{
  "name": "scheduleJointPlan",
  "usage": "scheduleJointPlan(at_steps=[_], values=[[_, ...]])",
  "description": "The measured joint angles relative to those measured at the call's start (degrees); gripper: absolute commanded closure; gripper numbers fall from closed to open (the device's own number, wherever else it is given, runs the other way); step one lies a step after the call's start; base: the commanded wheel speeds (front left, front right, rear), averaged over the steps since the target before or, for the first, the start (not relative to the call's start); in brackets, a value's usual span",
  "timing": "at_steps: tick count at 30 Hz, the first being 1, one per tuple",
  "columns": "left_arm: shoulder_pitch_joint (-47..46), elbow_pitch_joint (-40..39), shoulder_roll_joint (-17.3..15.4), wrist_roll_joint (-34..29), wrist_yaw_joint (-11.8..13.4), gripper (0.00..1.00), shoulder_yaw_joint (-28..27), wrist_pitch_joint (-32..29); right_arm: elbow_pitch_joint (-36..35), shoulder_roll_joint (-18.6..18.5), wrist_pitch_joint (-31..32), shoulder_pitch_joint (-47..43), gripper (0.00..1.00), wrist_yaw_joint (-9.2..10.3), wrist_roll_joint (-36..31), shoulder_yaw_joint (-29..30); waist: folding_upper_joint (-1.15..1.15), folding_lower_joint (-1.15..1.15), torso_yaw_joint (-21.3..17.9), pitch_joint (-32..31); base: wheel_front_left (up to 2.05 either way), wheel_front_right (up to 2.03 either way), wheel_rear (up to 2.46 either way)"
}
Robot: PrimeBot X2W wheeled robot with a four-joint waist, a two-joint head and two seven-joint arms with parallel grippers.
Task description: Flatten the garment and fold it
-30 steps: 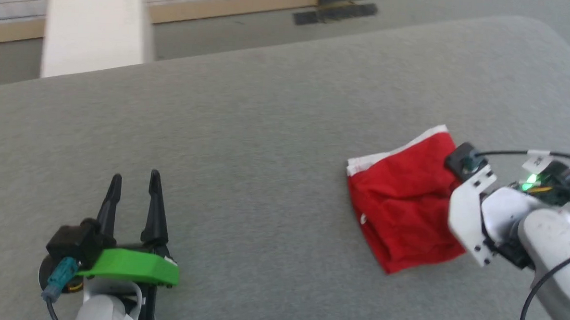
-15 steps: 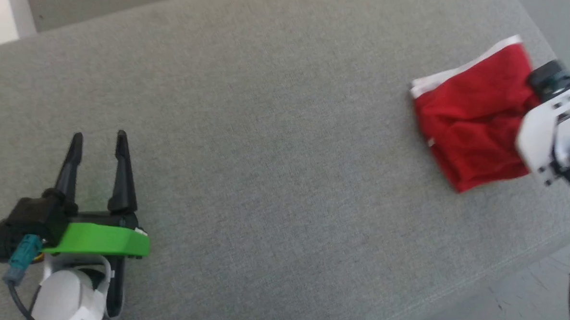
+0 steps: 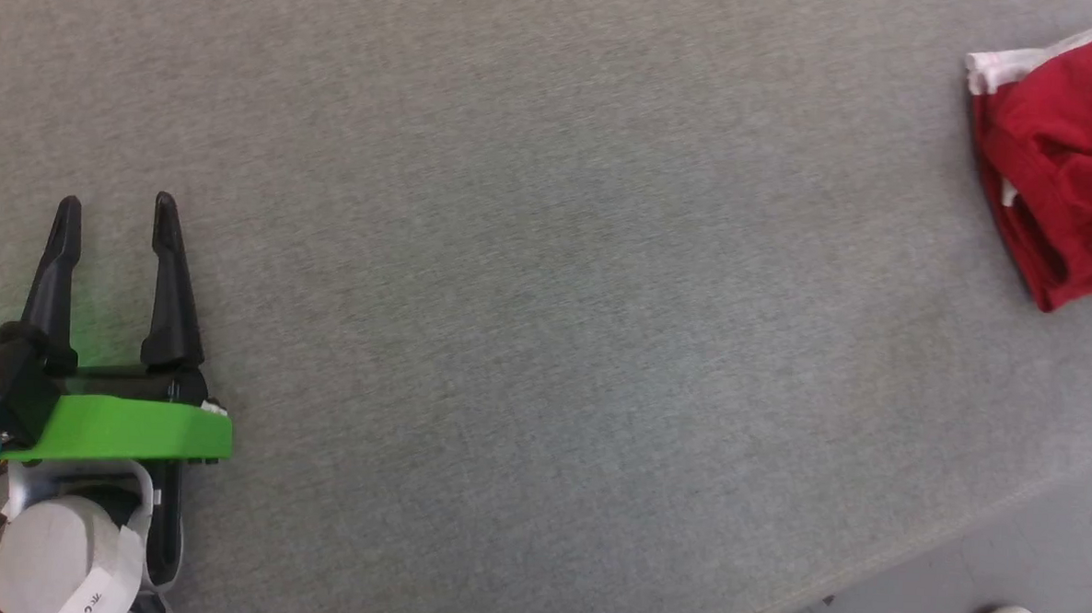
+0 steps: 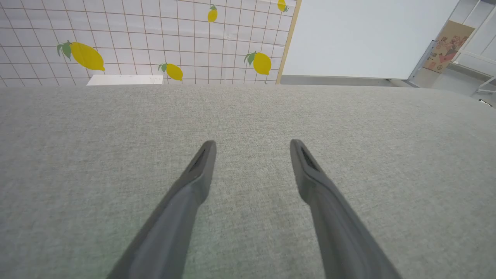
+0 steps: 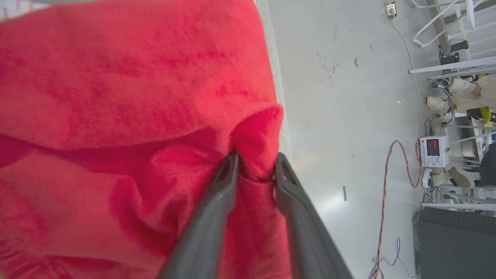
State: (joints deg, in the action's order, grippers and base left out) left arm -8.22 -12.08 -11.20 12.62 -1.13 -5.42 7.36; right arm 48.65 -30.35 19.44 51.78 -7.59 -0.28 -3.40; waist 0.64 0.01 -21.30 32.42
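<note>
Garment (image 3: 1059, 172): folded, rumpled.
Right fingers (image 5: 221, 201): straddling garment's fold; grip cannot tell.
Left fingers (image 4: 193, 182): spread, well apart from garment.
Advice: release cleanly, smooth flat.

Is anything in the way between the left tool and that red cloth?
Nothing visible: just bare grey surface between the left tool and the garment at the far right. The right tool has a fold of it between its fingers.

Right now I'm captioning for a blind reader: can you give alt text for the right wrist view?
Red garment fills the left, a fold between the right gripper's two dark fingers. Pale floor with cables lies to the right.
</note>
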Motion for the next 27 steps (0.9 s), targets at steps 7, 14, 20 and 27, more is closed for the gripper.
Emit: scheduleJointPlan(at_steps=[7, 14, 20, 27], values=[[0.6, 1.7, 0.5, 0.5, 0.7, 0.00, -0.2, 1.2, -0.4, 0.6, -1.0, 0.1, 0.00, 0.00, -3.8, 6.4, 0.00, 0.00, 1.0, -2.0, 0.00, 0.00, 0.00], [2.6, 5.8, 2.6, 2.6, 1.4, 0.00, -1.0, 4.1, -9.2, 0.8, -5.8, 0.5, 0.00, 0.00, -0.7, 3.9, 0.00, 0.00, 1.8, -8.0, 0.00, 0.00, 0.00], [5.1, 7.9, 4.3, 4.2, 2.5, 0.00, -2.3, 5.9, -23.5, 5.3, -11.6, 0.7, 0.00, 0.00, 6.3, -2.4, 0.00, -0.01, 3.4, -14.7, 0.00, 0.00, 0.00], [6.1, 8.5, 5.2, 4.7, 3.3, 0.00, -3.7, 6.6, -35.8, 13.3, -20.0, -4.6, 0.00, 0.01, 11.5, -0.9, 0.00, -0.01, 7.5, -20.9, 0.00, 0.00, 0.00]])
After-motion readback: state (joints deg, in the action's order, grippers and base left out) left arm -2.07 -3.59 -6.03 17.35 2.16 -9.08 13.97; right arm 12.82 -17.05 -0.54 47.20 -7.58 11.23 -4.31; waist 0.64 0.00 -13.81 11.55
